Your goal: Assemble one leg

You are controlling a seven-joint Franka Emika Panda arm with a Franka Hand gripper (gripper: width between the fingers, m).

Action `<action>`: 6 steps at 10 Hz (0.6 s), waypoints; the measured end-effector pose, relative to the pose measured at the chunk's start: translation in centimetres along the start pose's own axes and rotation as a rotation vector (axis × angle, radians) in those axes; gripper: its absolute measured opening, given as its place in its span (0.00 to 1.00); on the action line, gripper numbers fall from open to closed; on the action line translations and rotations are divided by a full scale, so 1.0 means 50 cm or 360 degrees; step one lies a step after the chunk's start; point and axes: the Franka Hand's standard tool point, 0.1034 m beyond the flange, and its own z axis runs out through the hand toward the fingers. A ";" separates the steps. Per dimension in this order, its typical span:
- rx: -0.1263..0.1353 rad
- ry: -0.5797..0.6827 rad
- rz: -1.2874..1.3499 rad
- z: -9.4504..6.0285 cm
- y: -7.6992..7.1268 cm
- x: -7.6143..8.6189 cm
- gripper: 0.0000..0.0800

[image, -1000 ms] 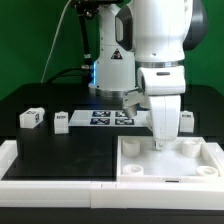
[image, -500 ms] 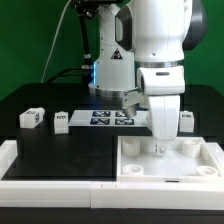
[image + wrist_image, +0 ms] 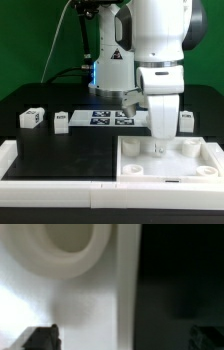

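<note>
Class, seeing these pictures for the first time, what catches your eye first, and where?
The big white robot arm fills the middle of the exterior view, its gripper poised at the large white panel at that view's near right. Small tagged pieces dot the black table behind: a leg and a second leg at its left, a third leg at its right.

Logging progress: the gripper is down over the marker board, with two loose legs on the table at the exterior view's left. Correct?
No. The exterior view shows the gripper down over the white panel, not the marker board. The two loose legs at the exterior view's left are as you say.
</note>
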 end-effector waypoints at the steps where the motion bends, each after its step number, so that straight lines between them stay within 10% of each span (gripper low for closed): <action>1: -0.0013 -0.0008 0.0089 -0.029 -0.021 0.000 0.81; 6: -0.0037 -0.0023 0.0363 -0.079 -0.061 0.002 0.81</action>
